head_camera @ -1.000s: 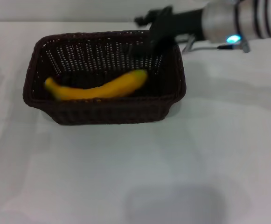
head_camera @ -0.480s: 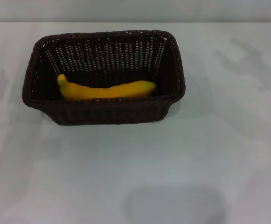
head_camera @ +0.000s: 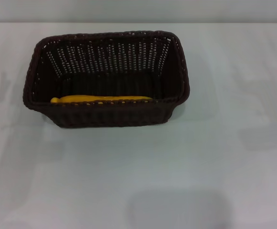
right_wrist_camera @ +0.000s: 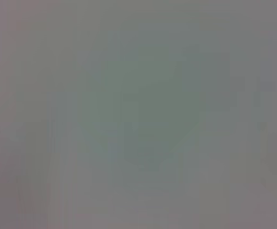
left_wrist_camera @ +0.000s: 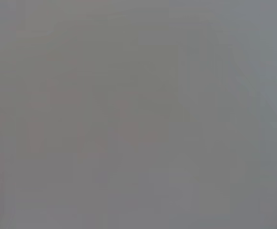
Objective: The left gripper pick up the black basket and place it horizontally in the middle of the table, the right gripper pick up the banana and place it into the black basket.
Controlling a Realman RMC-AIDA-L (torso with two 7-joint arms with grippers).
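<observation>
Black basket (head_camera: 176, 67) upright mid table (head_camera: 224, 167), banana (head_camera: 100, 99) inside along near wall, both grippers out of view.

No legible text, labels or nos. anywhere in these views.

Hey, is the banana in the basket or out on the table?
In: the banana lies inside the black basket, along its near wall.

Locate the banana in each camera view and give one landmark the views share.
Head view: the banana lies inside the black basket, along its near wall, mostly hidden behind the rim.
Left wrist view: not in it; only blank grey.
Right wrist view: not in it; only blank grey.
Shared landmark: none can be picked out.
</observation>
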